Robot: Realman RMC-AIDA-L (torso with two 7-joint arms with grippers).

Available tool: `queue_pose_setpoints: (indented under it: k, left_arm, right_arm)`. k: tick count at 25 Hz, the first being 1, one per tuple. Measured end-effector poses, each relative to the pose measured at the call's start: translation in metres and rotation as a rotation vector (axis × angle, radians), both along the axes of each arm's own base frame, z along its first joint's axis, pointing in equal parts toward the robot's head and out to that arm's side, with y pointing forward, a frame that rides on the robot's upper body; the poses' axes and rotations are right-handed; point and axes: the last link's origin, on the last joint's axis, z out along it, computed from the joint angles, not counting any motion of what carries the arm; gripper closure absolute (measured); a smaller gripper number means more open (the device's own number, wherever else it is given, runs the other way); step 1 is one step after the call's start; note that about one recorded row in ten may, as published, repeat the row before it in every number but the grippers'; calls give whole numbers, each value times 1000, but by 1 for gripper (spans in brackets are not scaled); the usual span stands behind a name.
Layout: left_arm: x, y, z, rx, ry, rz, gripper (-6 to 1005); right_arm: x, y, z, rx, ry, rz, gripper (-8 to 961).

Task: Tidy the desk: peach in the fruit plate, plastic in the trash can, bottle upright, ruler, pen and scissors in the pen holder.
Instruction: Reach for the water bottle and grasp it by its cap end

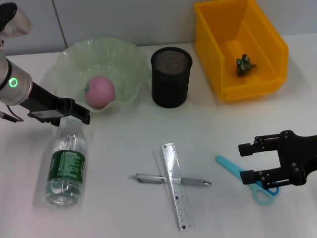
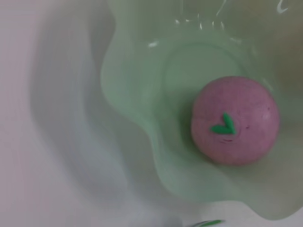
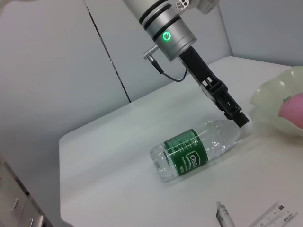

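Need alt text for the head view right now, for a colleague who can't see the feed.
On the white desk, the left end effector is at the cap end of the lying bottle while the right end effector hovers open over the scissors. Peach sits in the fruit plate, plastic in the trash can; ruler crosses pen.

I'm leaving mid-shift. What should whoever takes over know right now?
Left gripper: at the cap end of the lying bottle. Right gripper: open over the scissors.
Done: peach in plate, plastic in can.
Left: stand the bottle; ruler, lying across the pen, and scissors into the holder.
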Motion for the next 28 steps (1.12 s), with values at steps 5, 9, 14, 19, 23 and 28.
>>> queue_pose_setpoints:
  k: [5, 9, 14, 19, 23, 28]
  left_arm:
    - [-3, -1, -6, -3, -3, -2, 140]
    - [-4, -1, -9, -5, 0, 0, 140]
    - [-5, 0, -11, -2, 0, -1, 151]
    - [-5, 0, -14, -4, -3, -6, 170]
    - [-4, -1, -16, -5, -4, -11, 185]
    - [-5, -1, -16, -5, -1, -12, 204]
  right_arm:
    - [-1, 0, 0, 0, 1, 2, 226]
    - [-1, 1, 0, -1, 1, 4, 226]
    - [-2, 1, -1, -1, 2, 6, 227]
    - [-2, 2, -1, -1, 2, 6, 227]
    - [-2, 2, -1, -1, 2, 6, 227]
    - [-2, 2, -1, -1, 2, 7, 227]
